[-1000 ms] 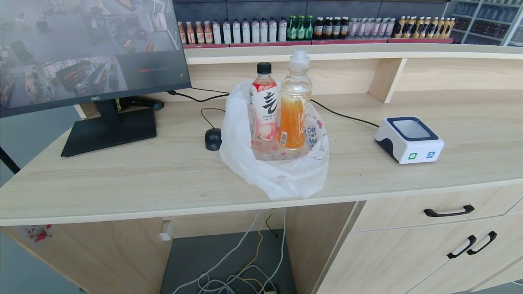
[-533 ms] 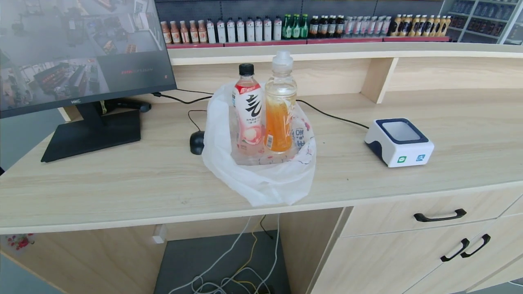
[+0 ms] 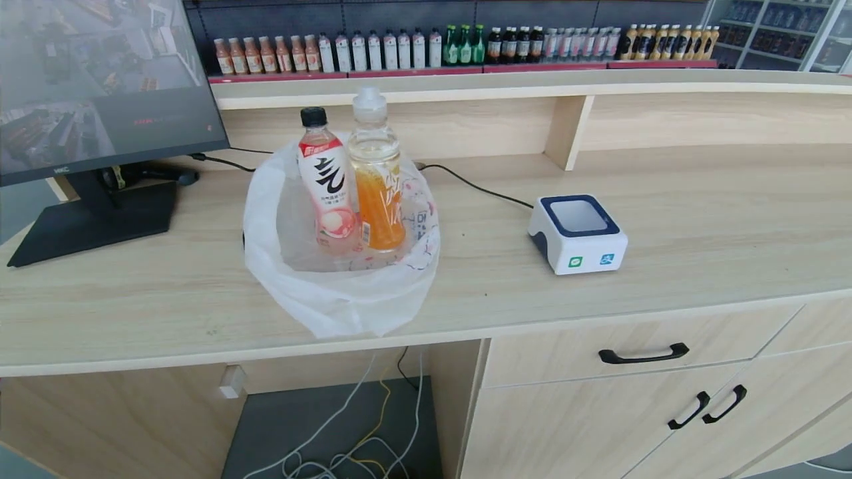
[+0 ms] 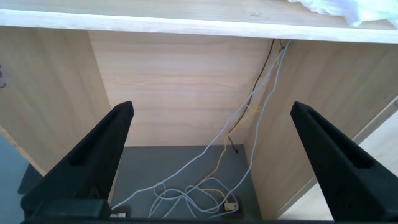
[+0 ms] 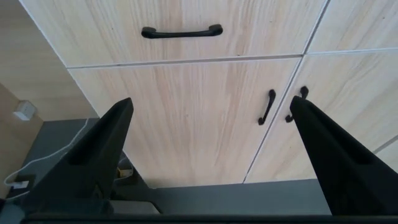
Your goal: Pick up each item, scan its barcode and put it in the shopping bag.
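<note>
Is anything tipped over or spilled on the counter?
Nothing is spilled. The pink bottle and the orange bottle stand upright in the bag, and the scanner sits flat. Only the bag's front fold hangs slightly over the edge of the counter.

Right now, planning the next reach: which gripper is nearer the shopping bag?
Left. The left gripper is in front of the counter edge, left of the shopping bag; the right gripper faces the drawer handle farther aside.

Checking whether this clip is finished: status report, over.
Left gripper open, empty, before the counter. Right gripper open, empty, facing the drawer. Pink bottle and orange bottle upright in the bag. Scanner apart beside it.
</note>
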Robot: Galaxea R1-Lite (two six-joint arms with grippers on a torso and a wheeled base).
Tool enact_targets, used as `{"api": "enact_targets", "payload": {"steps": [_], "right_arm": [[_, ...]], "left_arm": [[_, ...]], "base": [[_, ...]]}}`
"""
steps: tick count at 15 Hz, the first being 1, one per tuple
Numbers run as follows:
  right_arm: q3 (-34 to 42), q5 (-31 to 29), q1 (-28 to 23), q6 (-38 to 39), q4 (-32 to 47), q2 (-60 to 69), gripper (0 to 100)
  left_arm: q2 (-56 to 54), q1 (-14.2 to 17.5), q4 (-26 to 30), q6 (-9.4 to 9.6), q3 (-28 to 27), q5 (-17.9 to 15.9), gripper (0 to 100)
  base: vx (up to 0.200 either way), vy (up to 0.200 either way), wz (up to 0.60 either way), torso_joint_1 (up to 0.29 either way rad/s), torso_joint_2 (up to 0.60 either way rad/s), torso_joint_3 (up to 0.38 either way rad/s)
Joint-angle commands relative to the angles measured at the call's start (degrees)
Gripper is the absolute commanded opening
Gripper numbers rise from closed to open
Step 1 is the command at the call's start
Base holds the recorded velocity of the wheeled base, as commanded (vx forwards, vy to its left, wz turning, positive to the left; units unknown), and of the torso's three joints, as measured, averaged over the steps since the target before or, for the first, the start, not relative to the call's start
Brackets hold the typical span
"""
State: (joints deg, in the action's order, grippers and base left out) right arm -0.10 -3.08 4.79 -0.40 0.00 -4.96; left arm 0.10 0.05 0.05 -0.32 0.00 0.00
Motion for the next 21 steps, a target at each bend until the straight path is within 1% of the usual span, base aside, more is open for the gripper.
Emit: {"api": "enact_targets", "payload": {"steps": [1,11,21], "right_arm": [[0.0,0.0,0.0,-0.2,0.1,-0.3,100],[0.0,0.0,0.0,0.1,0.1,-0.3,100],[0.0,0.0,0.0,0.2,0.0,-0.3,100]], "left_arm": [[0.0,0.0,0.0,-0.03,0.0,0.0,100],[0.0,0.0,0.0,0.05,0.0,0.0,100],[0.0,0.0,0.0,0.14,0.0,0.0,100]], "base": [[0.0,-0.2,0.0,0.007,0.01,0.002],[0.0,-0.2,0.0,0.004,0.0,0.003],[0.0,0.0,0.0,0.0,0.0,0.0]]}}
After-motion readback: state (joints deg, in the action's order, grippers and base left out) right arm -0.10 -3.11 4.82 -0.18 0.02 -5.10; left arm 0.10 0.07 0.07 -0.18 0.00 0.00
